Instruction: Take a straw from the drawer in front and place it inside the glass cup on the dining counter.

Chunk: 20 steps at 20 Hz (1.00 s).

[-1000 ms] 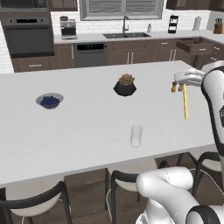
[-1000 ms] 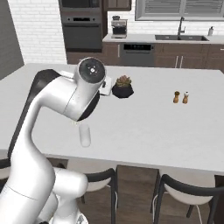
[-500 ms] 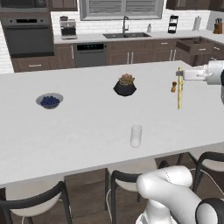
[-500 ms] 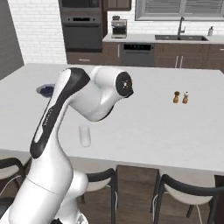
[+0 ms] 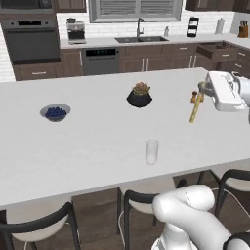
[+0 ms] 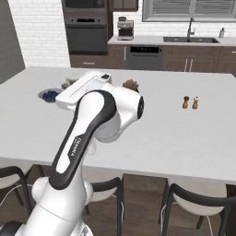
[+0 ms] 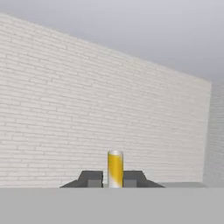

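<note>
My gripper hovers above the right end of the white dining counter, shut on the top of the pale yellow straw, which hangs down at a slight tilt. Looking along the hand, the straw stands pinched between the two dark fingertips of the gripper, with a white brick wall behind. The clear glass cup stands upright near the counter's front edge, well to the left of and nearer than the straw. At the back right, the dark brown drawer is pulled open.
A black plant pot sits mid-counter and a blue-filled bowl to the left. Two small shakers stand on the counter's right part, just behind the straw. Dark chairs line the near edge. My arm blocks the middle of the right base view.
The arm has swung and the hand has turned to lie sideways. The straw has stayed in the grip and shifted a little to the left over the counter.
</note>
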Tool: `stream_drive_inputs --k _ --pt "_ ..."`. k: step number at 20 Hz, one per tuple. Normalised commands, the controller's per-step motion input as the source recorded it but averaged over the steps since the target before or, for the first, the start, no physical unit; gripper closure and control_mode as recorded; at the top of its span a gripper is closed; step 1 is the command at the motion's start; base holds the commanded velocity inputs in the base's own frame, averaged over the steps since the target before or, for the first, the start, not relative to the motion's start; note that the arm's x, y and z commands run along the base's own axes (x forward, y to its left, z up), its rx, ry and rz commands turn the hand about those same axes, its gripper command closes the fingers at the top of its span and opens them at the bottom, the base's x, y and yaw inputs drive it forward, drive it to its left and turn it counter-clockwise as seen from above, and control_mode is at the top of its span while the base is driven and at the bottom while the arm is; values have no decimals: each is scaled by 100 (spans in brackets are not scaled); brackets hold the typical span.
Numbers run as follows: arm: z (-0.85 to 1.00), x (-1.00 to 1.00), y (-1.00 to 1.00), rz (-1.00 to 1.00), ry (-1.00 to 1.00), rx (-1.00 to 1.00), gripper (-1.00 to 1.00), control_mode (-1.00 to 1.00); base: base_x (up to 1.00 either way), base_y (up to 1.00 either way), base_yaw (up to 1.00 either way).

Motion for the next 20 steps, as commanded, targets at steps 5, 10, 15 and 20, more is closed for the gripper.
stream_drive_inputs --k 5,10,15,20 --pt "0 -17 12 13 -7 2 100 -100 0 0 0" --pt "-12 0 19 0 8 -1 100 -100 0 0 0" --pt "-27 -7 24 0 8 -7 100 -100 0 0 0" --pt "-34 3 14 0 2 -1 100 -100 0 0 0"
